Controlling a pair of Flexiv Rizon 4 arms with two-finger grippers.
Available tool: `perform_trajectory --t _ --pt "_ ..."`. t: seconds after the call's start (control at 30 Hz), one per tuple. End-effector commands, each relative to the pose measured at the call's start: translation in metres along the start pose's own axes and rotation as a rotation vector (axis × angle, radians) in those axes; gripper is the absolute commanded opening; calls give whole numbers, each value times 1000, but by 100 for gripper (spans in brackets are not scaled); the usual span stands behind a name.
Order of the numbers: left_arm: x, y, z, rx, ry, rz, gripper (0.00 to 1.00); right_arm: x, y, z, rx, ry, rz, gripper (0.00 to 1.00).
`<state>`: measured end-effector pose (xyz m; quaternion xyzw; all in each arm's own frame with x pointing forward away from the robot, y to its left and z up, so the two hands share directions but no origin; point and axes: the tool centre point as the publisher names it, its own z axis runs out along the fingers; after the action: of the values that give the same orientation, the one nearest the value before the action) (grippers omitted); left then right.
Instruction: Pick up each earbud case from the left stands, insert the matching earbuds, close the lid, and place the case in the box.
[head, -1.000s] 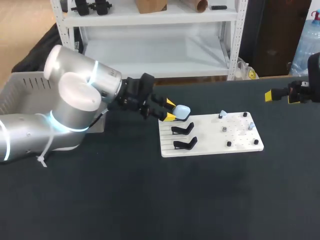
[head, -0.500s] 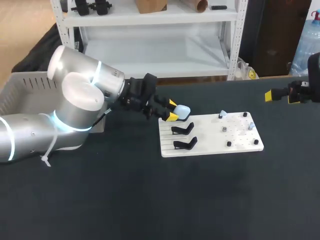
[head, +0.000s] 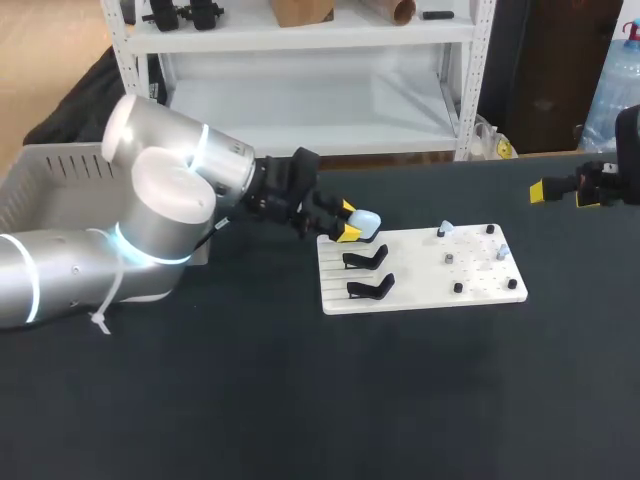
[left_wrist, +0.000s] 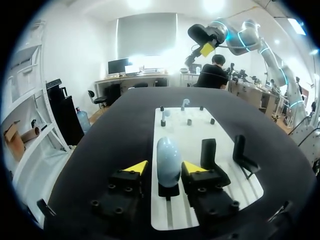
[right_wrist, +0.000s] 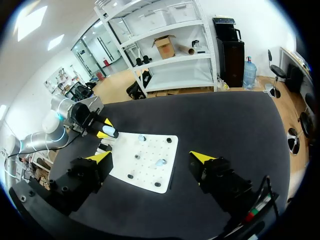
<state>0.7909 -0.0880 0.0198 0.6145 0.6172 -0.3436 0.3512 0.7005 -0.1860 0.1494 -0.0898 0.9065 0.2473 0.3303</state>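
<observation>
On the dark table (head: 300, 400), a white board (head: 420, 285) carries two empty black stands (head: 366, 273) along its near left side. One stands in front of the other, both beside the left gripper in its wrist view.

Just behind them, on the rearmost stand, a pale-blue earbud case (head: 366, 222) sits upright with its lid closed. The left gripper (head: 347, 222) straddles the case, one yellow-tipped finger on each side. From the left wrist, a gap shows between the case (left_wrist: 168, 160) and one fingertip. The other tip sits right next to the case, so the left gripper (left_wrist: 163, 167) stands released rather than clamped.

On the right half of the board, small pale earbuds (head: 446, 228) rest among short dark pegs (head: 457, 287), well apart from the case.

Farther back at the left, behind the left arm, is the grey box (head: 50, 185).

At the table's far right edge, well away from the board, the right gripper (right_wrist: 150, 157) hangs with its fingers spread wide and nothing between them.
</observation>
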Motion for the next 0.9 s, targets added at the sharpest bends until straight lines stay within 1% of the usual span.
perform_trajectory --t 0.03,0.17,0.33,0.4,0.43,0.47,0.53,0.57,0.73,0.9 --pt "1 3 3 -2 2 1 39 0 0 0 0 2 0 100" --pt "1 3 2 -10 3 8 40 0 0 0 0 2 0 100" --pt "1 3 2 -16 3 17 38 0 0 0 0 2 0 100" --pt "1 4 2 -17 2 19 35 0 0 0 0 2 0 100" --pt "0 3 2 -17 1 21 31 0 0 0 0 2 0 100" --pt "0 3 2 -16 1 22 22 0 0 0 0 2 0 100" --pt "-1 1 -1 -16 -2 23 2 0 0 0 0 2 0 100" --pt "-2 0 -2 -14 -6 24 0 0 0 0 0 2 0 100" --pt "-12 -9 -20 -25 -46 63 0 0 0 0 0 2 0 100" --pt "-28 -24 -44 -18 -117 79 0 0 0 0 0 2 0 100"
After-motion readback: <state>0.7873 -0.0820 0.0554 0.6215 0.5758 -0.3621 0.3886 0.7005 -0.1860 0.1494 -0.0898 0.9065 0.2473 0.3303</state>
